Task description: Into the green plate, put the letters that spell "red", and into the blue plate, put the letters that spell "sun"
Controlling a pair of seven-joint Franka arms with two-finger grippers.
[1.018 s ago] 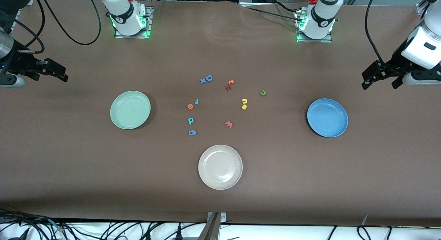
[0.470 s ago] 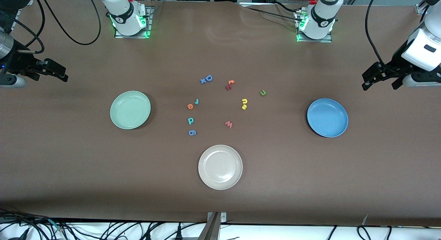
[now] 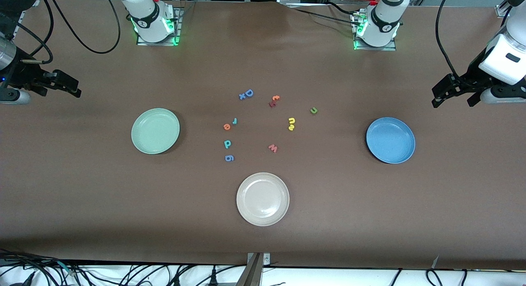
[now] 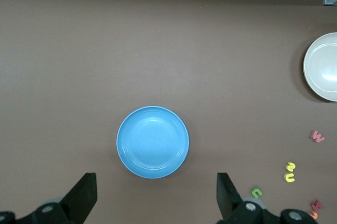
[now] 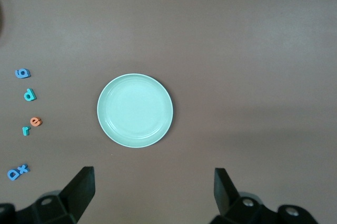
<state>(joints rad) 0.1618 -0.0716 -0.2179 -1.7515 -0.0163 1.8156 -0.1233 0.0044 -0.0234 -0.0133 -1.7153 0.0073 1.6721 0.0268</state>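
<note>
Grippers both empty, jaws spread wide. Left gripper [image 3: 452, 93] hangs over bare table at left arm's end; blue plate [image 4: 152, 142] lies past its fingertips, "sun" letters [image 3: 292, 123] well apart near table middle. Right gripper [image 3: 63, 85] hangs likewise at right arm's end; green plate [image 5: 135, 110] past its fingertips, "red" letters [image 5: 30, 121] off to one side.

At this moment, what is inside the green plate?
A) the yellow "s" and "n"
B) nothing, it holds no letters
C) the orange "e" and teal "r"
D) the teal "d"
B: the green plate shows only its bare mint surface in the front and right wrist views, while the teal "d", orange "e" and teal "r" all lie on the table between it and the blue plate.
</note>
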